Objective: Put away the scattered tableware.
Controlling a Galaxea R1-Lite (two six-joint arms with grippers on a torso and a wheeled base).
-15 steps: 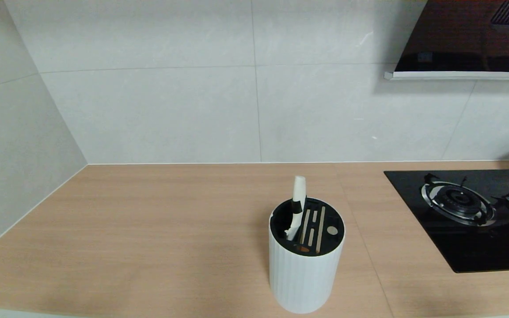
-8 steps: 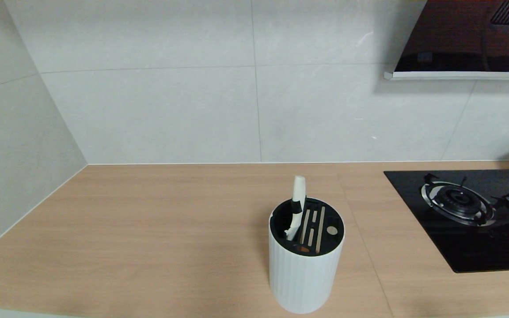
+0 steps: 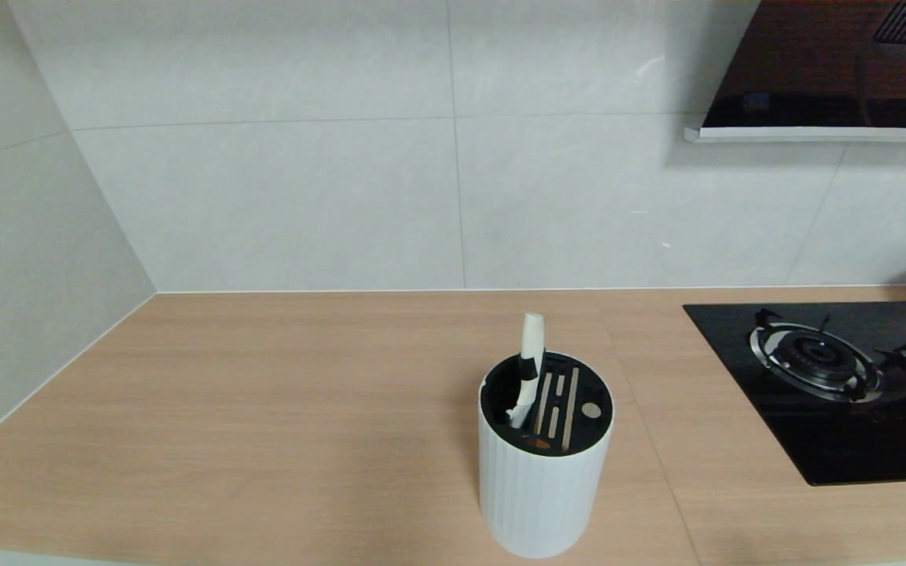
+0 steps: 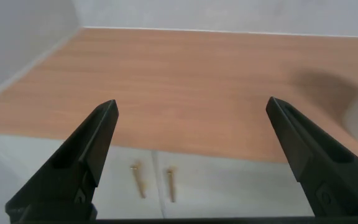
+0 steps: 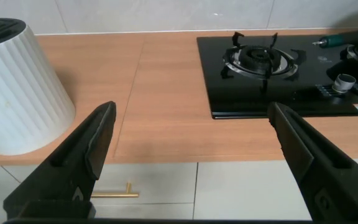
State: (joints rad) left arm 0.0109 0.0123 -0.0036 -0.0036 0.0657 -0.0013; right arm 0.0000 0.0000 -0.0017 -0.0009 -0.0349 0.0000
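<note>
A white ribbed cylindrical holder (image 3: 545,472) with a black slotted top stands on the wooden counter (image 3: 303,393) near its front edge. A white-handled utensil (image 3: 529,354) sticks up out of the holder's left side. The same holder (image 5: 17,87) appears in the right wrist view, ahead of my right gripper (image 5: 191,137), which is open and holds nothing in front of the counter edge. My left gripper (image 4: 191,130) is open too, with nothing between its fingers, before the counter's left part.
A black gas hob (image 3: 830,377) with a burner ring lies at the right of the counter, with a range hood (image 3: 830,79) above. Tiled walls close the back and left. White cabinet doors with brass handles (image 4: 138,180) sit below the counter.
</note>
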